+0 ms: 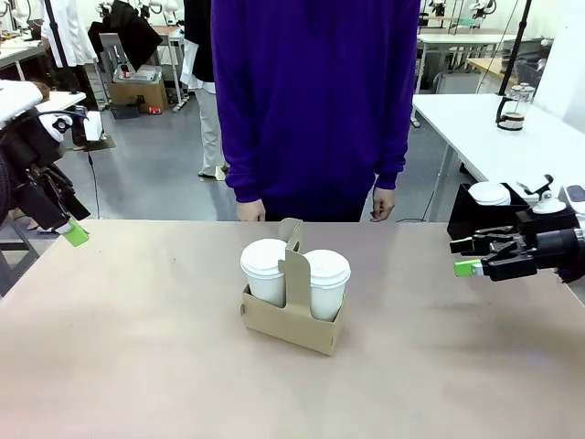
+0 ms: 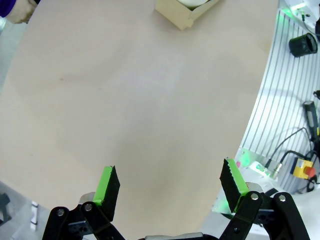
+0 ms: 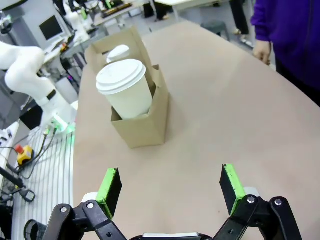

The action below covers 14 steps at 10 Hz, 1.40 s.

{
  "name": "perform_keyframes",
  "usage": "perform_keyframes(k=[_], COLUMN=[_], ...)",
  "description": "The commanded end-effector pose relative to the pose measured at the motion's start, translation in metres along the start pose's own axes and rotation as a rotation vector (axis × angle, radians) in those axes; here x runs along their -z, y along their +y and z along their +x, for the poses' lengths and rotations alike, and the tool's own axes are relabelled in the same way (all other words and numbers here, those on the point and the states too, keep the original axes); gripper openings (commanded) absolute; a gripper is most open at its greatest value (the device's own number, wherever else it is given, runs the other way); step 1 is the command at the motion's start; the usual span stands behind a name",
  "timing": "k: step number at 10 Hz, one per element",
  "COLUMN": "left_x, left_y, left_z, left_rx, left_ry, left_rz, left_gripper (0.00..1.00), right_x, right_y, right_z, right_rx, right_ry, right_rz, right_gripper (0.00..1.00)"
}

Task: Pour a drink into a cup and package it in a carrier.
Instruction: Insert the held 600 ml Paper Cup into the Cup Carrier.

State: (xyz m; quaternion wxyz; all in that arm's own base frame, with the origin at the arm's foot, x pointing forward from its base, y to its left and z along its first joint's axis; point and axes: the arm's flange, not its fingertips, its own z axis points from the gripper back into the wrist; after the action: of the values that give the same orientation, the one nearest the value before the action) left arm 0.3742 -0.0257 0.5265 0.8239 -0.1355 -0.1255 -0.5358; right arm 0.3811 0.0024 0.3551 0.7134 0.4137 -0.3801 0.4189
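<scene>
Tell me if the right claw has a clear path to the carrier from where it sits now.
Probably yes. The right claw is open and faces the carrier across bare table; nothing lies between them, and the person's hands hang back at the far edge.

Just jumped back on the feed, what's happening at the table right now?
Two lidded white cups sit in the cardboard carrier at mid-table, one per pocket. Nobody is touching it. The left hand and right hand are both open, empty and pulled back to their own sides. A person in a purple top stands at the far edge, arms down.
</scene>
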Motion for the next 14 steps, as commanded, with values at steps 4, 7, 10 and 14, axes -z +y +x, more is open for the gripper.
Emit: perform_keyframes(k=[4, 7, 10, 14], left_x=[-0.0005, -0.0005, -0.0005, -0.0005], left_y=[-0.0007, -0.0007, -0.0007, -0.0007], left_z=[0.0011, 0.0011, 0.0011, 0.0011], left_rx=[-0.016, -0.016, -0.016, -0.016], left_ry=[-0.011, -0.011, -0.011, -0.011], left_rz=[-0.006, -0.006, -0.006, -0.006], left_gripper=[1.0, 1.0, 1.0, 1.0], right_x=[0.0008, 0.0008, 0.0008, 0.0008], right_y=[0.0003, 0.0003, 0.0003, 0.0003], right_z=[0.0023, 0.0023, 0.0023, 0.0023], right_rx=[-0.024, -0.024, -0.024, -0.024], right_ry=[-0.02, -0.02, -0.02, -0.02], right_rz=[-0.001, -0.001, -0.001, -0.001], right_gripper=[1.0, 1.0, 1.0, 1.0])
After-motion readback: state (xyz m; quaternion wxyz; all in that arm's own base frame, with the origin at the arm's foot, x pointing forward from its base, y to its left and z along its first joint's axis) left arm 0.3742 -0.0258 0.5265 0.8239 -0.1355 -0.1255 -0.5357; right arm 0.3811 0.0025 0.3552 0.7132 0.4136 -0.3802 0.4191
